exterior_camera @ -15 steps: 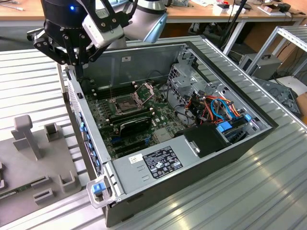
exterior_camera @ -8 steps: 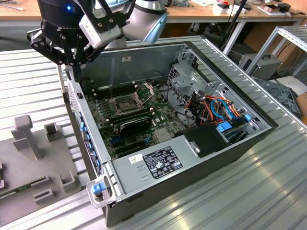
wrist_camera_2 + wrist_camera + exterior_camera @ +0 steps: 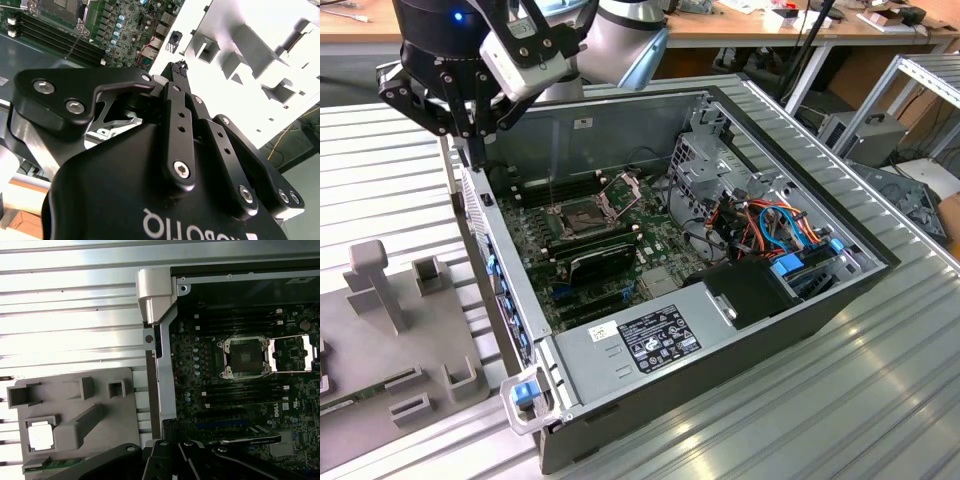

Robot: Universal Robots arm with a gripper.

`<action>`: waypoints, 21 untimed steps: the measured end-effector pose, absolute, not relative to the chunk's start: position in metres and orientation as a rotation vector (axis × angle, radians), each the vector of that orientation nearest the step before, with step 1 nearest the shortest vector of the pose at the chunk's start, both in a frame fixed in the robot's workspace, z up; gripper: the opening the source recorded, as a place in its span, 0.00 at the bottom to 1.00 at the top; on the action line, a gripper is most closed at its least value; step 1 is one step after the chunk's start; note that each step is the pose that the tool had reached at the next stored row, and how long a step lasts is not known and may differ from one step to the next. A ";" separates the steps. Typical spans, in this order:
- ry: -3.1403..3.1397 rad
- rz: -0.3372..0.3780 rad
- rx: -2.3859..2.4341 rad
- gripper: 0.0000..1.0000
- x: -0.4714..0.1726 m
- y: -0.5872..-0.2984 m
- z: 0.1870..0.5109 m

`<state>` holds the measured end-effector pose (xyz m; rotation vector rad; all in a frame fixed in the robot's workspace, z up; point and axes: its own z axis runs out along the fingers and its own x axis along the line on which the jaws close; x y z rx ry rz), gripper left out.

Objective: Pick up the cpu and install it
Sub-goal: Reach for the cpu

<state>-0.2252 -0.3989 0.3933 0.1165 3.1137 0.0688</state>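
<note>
You are working over a slatted metal table (image 3: pixel 880 400) that carries the open computer case (image 3: pixel 800 170). The grey holding fixture (image 3: pixel 100 390) lies on it just beside the case, on the exterior view's left. Inside the case lies the green motherboard (image 3: pixel 190 365).

The gripper (image 3: pixel 180 69) hangs above the case's edge on the fixture side, only just above the rim. Its fingers look closed together with nothing between them, so I judge the step in hand to be the reach for the pick.

The socket (image 3: pixel 246 357) has its hinged frame swung open, and its dark bed looks bare. The cpu (image 3: pixel 41 435) has not been lifted. It sits flat in a square recess of the fixture, silver face up. A slanted raised block (image 3: pixel 80 426) is just beside it, and a green memory stick (image 3: pixel 55 464) lies near.

To do this well:
- Spread the fingers before you descend.
- Centre the gripper squarely over the chip.
- Line the fingers up with two opposite edges, clear of the raised block.
- Come straight down and grip lightly. The chip is thin and would probably tilt or slip under a skewed squeeze.
</note>
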 end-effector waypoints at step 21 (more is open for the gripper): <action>3.114 0.069 0.117 0.11 -0.235 -0.399 0.393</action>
